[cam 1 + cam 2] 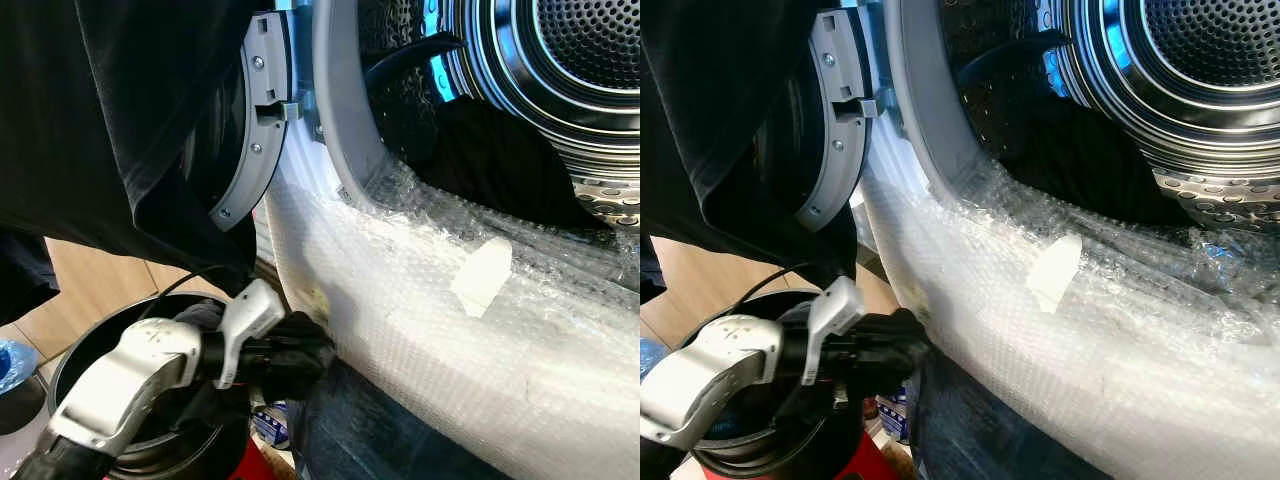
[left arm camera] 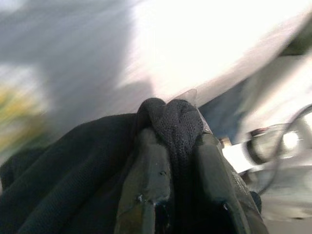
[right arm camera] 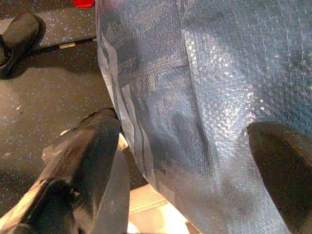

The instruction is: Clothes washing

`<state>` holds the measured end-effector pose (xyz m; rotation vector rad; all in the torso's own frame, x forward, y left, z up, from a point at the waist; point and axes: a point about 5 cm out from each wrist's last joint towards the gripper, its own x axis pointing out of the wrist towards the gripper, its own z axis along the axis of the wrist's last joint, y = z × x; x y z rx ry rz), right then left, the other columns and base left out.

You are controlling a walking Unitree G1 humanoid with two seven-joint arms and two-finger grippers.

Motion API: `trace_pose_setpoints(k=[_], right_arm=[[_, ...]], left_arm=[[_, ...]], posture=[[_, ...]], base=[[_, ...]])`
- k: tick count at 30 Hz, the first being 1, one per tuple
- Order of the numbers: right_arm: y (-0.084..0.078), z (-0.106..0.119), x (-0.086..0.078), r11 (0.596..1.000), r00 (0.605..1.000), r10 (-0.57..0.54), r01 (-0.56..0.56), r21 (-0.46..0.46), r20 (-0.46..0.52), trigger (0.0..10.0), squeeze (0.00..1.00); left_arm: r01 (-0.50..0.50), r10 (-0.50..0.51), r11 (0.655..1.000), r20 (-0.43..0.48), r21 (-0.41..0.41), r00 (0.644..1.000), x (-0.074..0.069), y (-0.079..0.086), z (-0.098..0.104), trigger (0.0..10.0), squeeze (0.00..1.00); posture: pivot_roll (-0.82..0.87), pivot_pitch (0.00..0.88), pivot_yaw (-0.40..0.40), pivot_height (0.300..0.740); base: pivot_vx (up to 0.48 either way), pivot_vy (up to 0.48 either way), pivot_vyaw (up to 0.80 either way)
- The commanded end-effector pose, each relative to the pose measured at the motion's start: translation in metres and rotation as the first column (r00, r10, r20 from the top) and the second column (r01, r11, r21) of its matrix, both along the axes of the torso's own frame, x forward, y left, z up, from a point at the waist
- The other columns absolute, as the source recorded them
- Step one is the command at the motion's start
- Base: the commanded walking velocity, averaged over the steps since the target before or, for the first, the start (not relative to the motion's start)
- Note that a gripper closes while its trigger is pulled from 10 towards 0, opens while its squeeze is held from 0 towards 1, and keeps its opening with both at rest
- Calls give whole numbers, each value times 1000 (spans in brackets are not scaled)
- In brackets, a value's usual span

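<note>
- The washing machine drum (image 1: 580,60) stands open at the upper right, its perforated steel wall shining; dark clothing (image 1: 490,150) lies inside at the bottom of the opening, just behind the grey door seal (image 1: 335,110).
- The front of the machine below the opening is wrapped in bubble wrap (image 1: 420,300), with a pale strip of tape (image 1: 482,275) stuck on it.
- The round door (image 1: 255,130) hangs open to the left of the opening, grey inner ring facing the camera.
- A round dark bucket (image 1: 75,355) sits on the floor at the lower left, beneath the left arm; what it contains cannot be made out.
- A black garment (image 1: 120,110) hangs across the upper left of the head views, covering part of the door.
- The left gripper (image 2: 178,161) reaches forward over the bucket toward the foot of the machine, its silver forearm angled up from the lower left. Its two fingers (image 2: 146,180) are pinched narrow on a bunched fold of the black knit cloth (image 2: 170,122), which bulges out above the tips.
- The right gripper (image 3: 195,161) hangs low beside a blue woven plastic sheet, above a speckled dark floor (image 3: 44,102). Its fingers are spread wide and hold nothing.
- A dark shoe (image 3: 17,36) rests on that floor.
</note>
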<state>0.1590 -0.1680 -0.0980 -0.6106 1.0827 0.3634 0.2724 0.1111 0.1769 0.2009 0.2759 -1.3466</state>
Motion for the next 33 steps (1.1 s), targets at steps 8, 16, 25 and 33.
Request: trace_pose_setpoints(k=[8, 16, 25, 33], right_arm=[[3, 0, 1, 1000, 1000, -21, 21, 17, 2, 10000, 0], [4, 1, 3, 999, 1000, -28, 28, 24, 5, 10000, 0], [6, 2, 4, 999, 999, -38, 37, 32, 22, 10000, 0], [13, 3, 8, 990, 992, 123, -124, 67, 21, 10000, 0]], left_arm=[[285, -286, 956, -7, -66, 958, -20, -62, 4, 0, 0], [227, -239, 965, -90, -127, 967, -27, -74, -16, 0, 0], [50, -67, 994, -185, -96, 980, -24, -52, -47, 0, 0], [-147, 132, 987, -197, -66, 971, -20, -13, -56, 0, 0]], posture=[[190, 0, 52, 740], [200, 0, 46, 740], [198, 0, 45, 740], [203, 0, 29, 740]], base=[[0, 0, 0], [0, 0, 0], [0, 0, 0], [0, 0, 0]])
